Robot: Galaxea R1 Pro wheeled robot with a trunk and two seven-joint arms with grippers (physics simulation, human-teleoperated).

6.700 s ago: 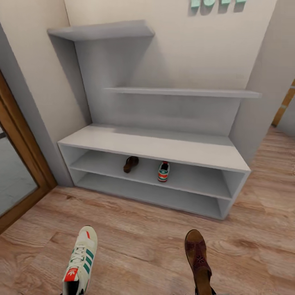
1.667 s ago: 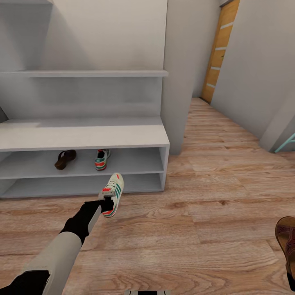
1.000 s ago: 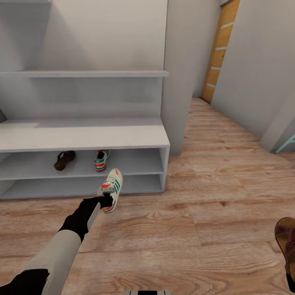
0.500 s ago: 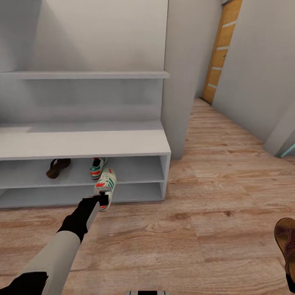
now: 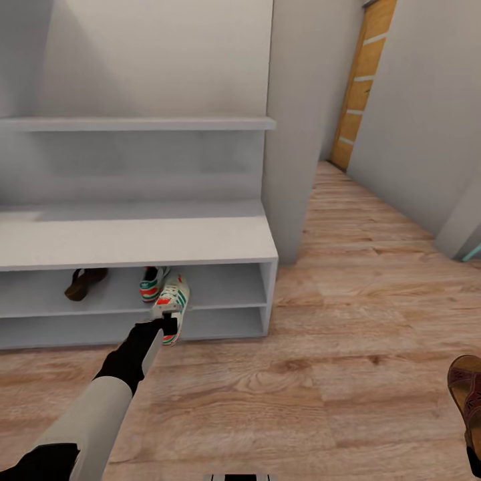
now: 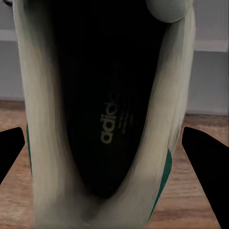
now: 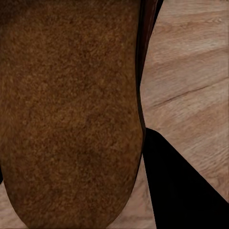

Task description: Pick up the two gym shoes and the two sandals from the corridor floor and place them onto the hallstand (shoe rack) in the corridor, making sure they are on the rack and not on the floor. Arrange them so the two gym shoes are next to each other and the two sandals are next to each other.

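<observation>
My left gripper (image 5: 165, 327) is shut on the heel of a cream gym shoe (image 5: 172, 302) with green stripes. It holds the shoe at the front of the hallstand's (image 5: 133, 242) upper open shelf row, toe pointing in. The shoe's dark inside (image 6: 109, 119) lies between my black fingers (image 6: 205, 162) in the left wrist view. The second gym shoe (image 5: 152, 282) stands on that shelf just to the left, and a brown sandal (image 5: 83, 282) sits further left. The other sandal (image 5: 467, 394) hangs at the lower right over the corridor floor (image 5: 321, 374), with my right gripper shut on it; its footbed (image 7: 71, 119) is close up in the right wrist view.
A grey wall pillar (image 5: 290, 133) stands right of the hallstand. The corridor runs on to the right towards an orange-brown door (image 5: 361, 80). An upper shelf (image 5: 140, 123) juts out above the bench top.
The view has shifted closer to the hallstand. My left gripper has carried the gym shoe forward, from over the floor to the shelf's front beside the other gym shoe.
</observation>
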